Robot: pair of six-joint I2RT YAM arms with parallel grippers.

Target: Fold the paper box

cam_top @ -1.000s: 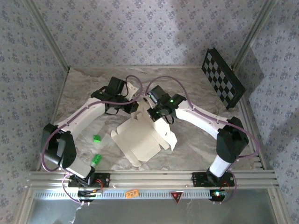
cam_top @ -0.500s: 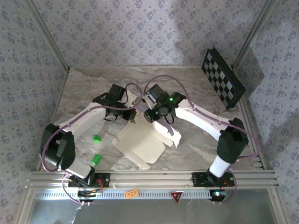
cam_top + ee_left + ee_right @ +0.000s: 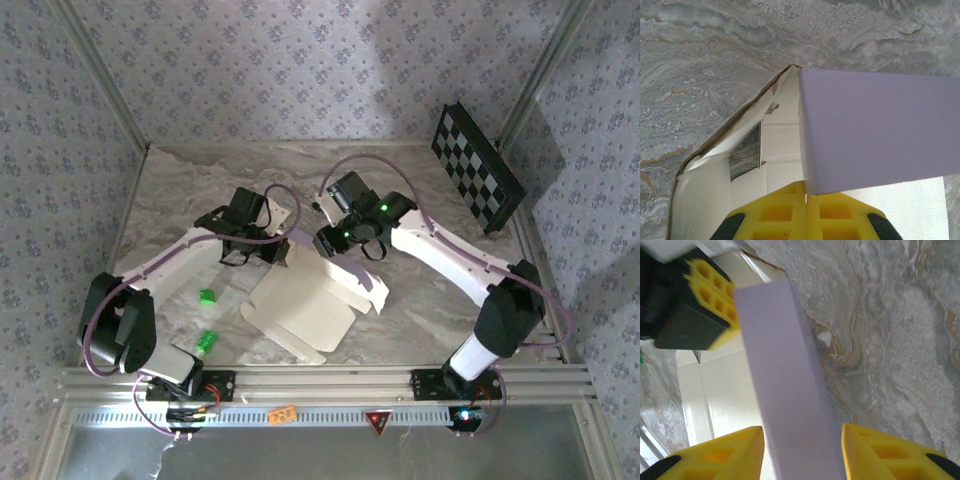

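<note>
Mid-fold. Left pincer (image 3: 806, 190) pinches the box (image 3: 870, 130); right pincer (image 3: 802, 432) stands wide around its flap (image 3: 782, 365). Next, squeeze and bend.

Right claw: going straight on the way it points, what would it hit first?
Most likely the lavender flap of the paper box, which stands between its fingers; depth is unclear.

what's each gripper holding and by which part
Left gripper pinches the paper box by a lavender flap's corner; right gripper open astride a flap.
</note>
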